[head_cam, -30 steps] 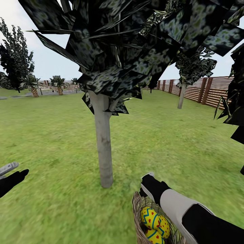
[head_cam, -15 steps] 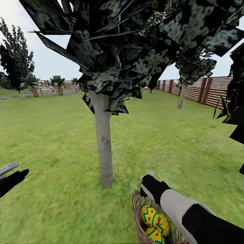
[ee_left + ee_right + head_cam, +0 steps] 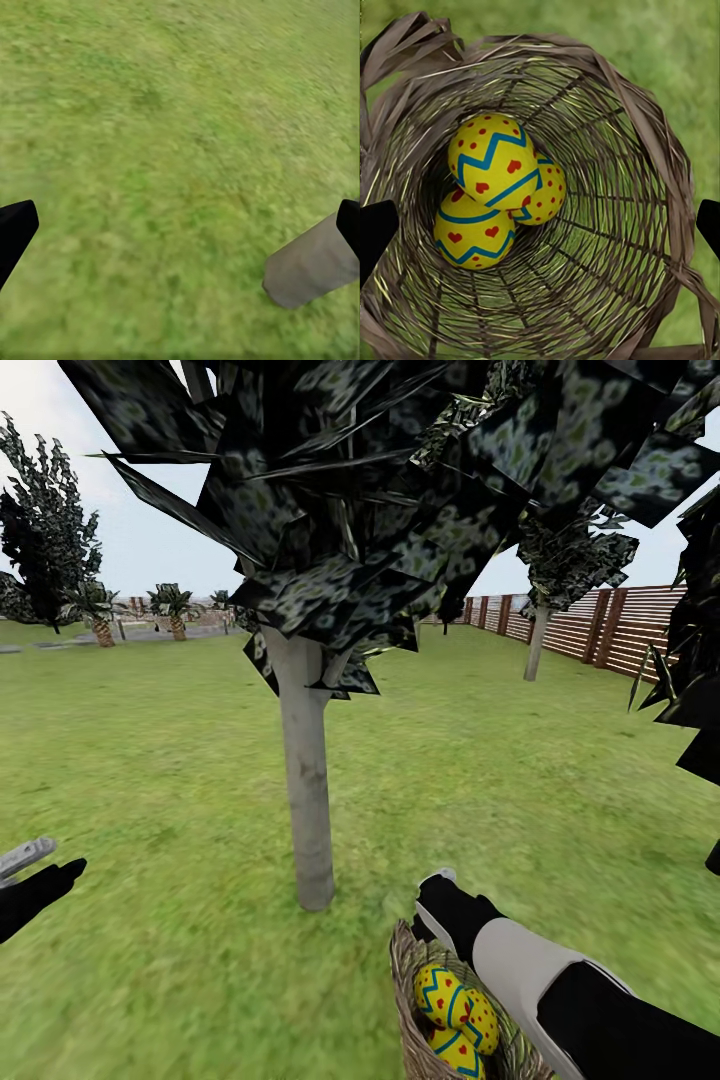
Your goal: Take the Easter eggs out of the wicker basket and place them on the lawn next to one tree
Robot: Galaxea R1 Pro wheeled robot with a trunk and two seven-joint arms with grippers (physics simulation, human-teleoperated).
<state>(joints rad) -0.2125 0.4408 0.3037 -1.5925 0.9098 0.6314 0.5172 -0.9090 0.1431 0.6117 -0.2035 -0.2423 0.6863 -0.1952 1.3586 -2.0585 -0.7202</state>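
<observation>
Your right claw point(image 3: 440, 895) hangs over the wicker basket point(image 3: 408, 970) at the near right of the lawn point(image 3: 150, 760), its black fingers spread wide — each tip sits at an opposite edge of the right wrist view, pinching nothing. All three Easter eggs point(image 3: 495, 171) lie piled at the bottom of the basket, touching one another, yellow with blue zigzag bands and red hearts and dots. The tree point(image 3: 305, 790) with the pale grey trunk stands just left of and beyond the basket, its dark speckled leaves spreading overhead. Your left claw point(image 3: 30, 870) hovers at the near left over bare grass, fingers apart — the trunk's foot shows beside one tip in its wrist view. A brown slat fence point(image 3: 620, 625) runs along the far right.
</observation>
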